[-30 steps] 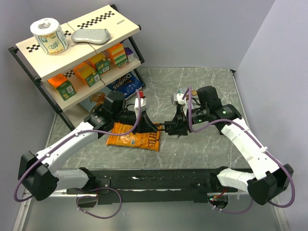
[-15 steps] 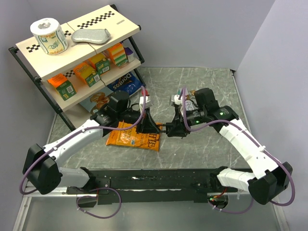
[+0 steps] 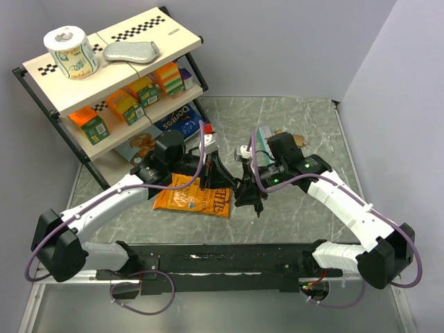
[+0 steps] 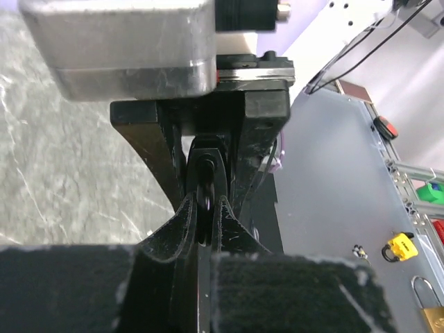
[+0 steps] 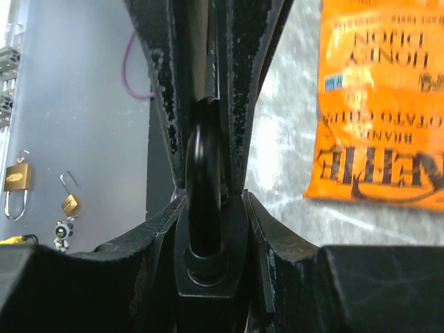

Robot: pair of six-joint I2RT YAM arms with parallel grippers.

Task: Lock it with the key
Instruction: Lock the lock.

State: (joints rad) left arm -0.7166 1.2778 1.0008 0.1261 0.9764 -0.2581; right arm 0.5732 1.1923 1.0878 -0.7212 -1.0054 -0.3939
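My left gripper (image 3: 227,182) and right gripper (image 3: 246,191) meet tip to tip above the table, right of the orange bag. In the left wrist view the left gripper (image 4: 206,201) is shut on the black padlock's shackle, which points into the dark jaws of the other arm. In the right wrist view the right gripper (image 5: 211,198) is shut on the black padlock (image 5: 208,257); its shackle (image 5: 205,173) runs away from the camera between the left arm's fingers. The keyhole is hidden.
An orange chip bag (image 3: 194,200) lies flat under the left arm. A two-tier shelf rack (image 3: 104,76) with boxes, a paper roll and a blue bag stands at the back left. A small box (image 3: 267,133) sits behind the right wrist. Walls close the back and right.
The right wrist has swung left and towards the near edge, tilting its gripper downward. The left arm has pushed slightly right. Both grips stay closed and the tips stay together.
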